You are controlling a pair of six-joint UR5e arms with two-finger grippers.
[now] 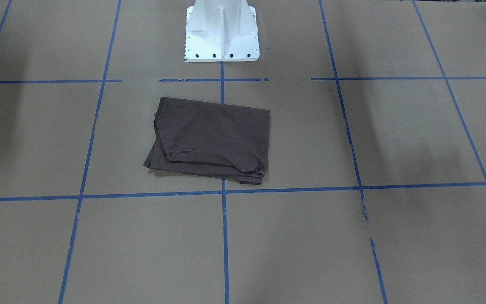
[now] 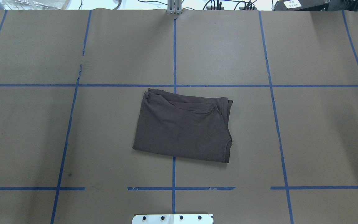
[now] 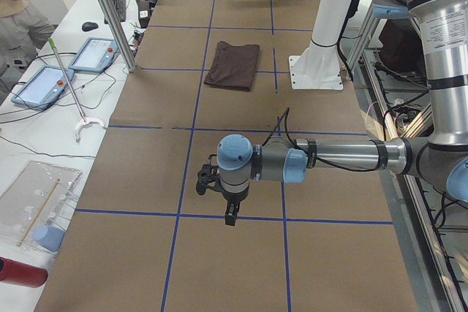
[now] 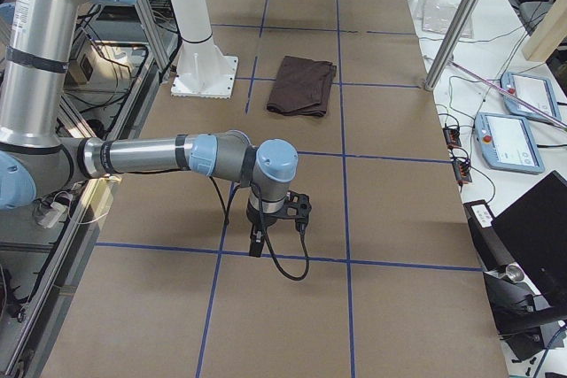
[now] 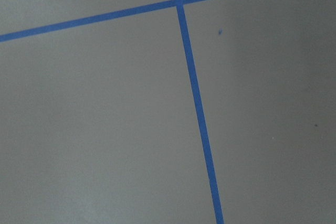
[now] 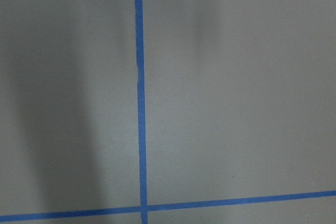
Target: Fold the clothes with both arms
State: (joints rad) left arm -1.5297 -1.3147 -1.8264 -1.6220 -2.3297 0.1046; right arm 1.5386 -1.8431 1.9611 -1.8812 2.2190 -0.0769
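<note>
Exterior left shows the left hand well apart from the folded T-shirt.

Beneath my wrist lies brown tabletop marked with blue tape. One long strip runs down from the top edge, left of centre. Near the bottom edge it crosses a second strip, which rises slightly toward the right. A broad shadow darkens the left side. A fainter smudge right of the long strip may be shadow too.
</note>
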